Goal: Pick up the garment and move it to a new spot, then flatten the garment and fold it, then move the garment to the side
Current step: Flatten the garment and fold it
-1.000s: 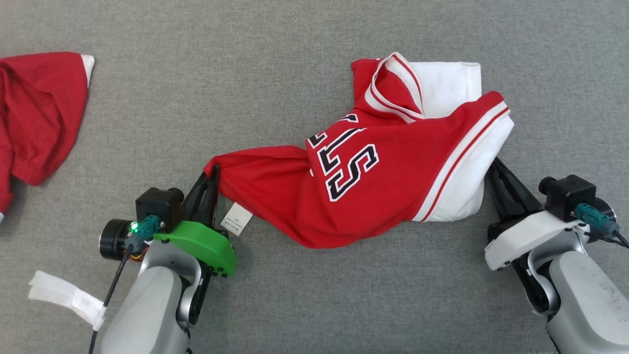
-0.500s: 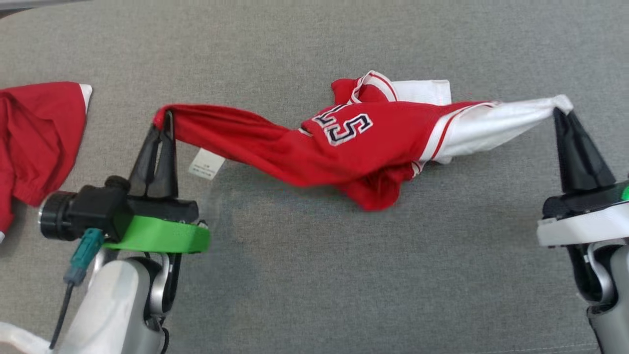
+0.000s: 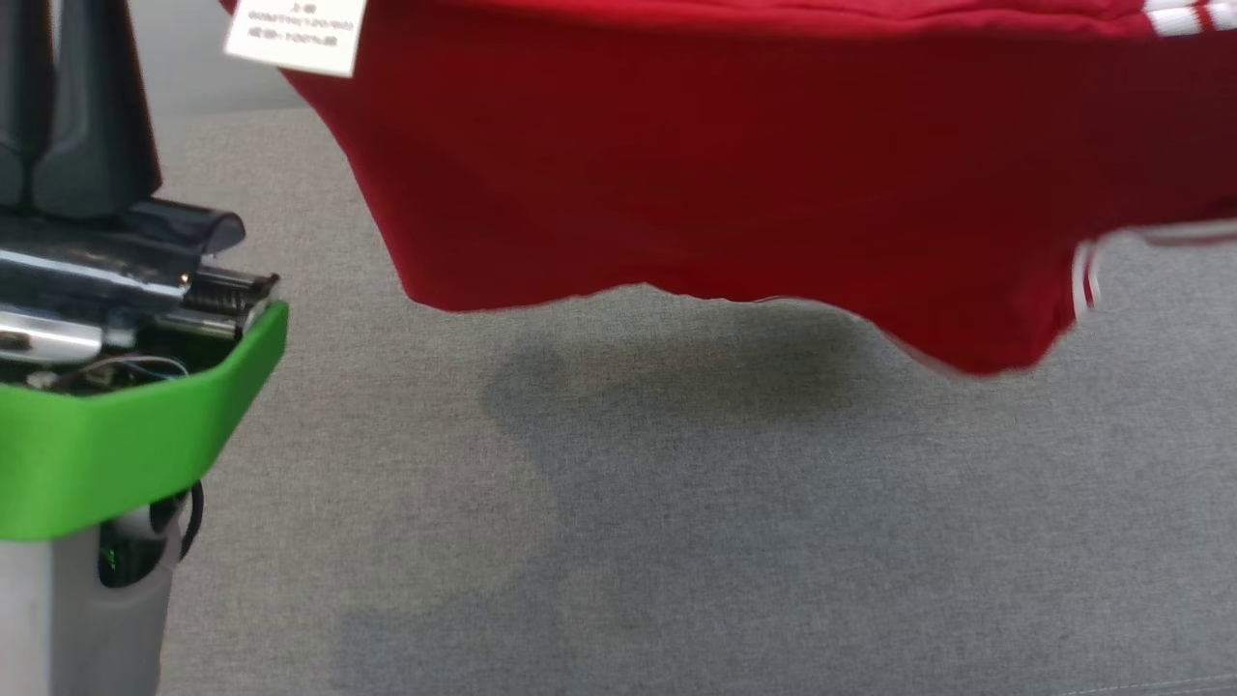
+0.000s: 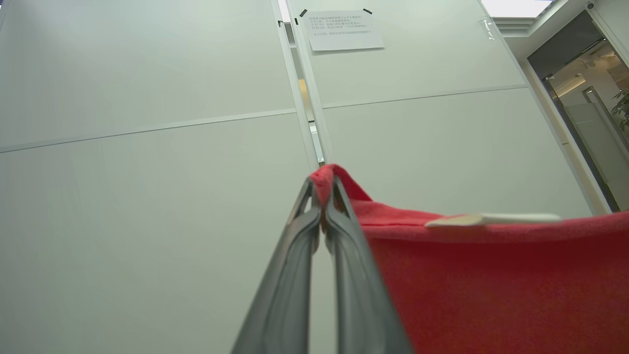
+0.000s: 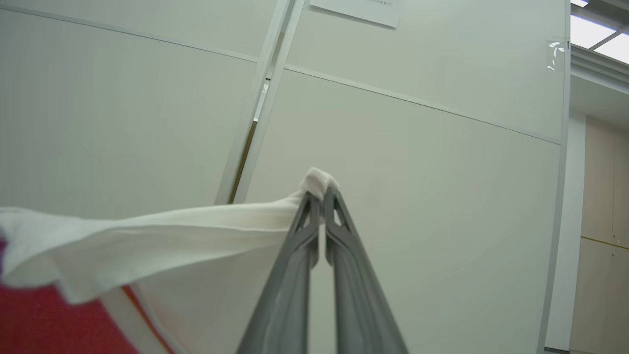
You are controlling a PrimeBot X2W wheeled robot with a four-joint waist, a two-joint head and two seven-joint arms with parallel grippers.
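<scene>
Grey surface (image 3: 676, 541) is way below the garment (image 3: 725, 164), which hangs stretched between my left pincer (image 4: 323, 189) and right pincer (image 5: 319, 196), each pinching a corner; mid-carry I'd say, next lower it somewhere new.

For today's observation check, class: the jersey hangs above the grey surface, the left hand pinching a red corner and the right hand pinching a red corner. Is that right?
Not quite. The right wrist view shows the right hand pinching a white corner of the jersey, not red; the rest holds.
</scene>
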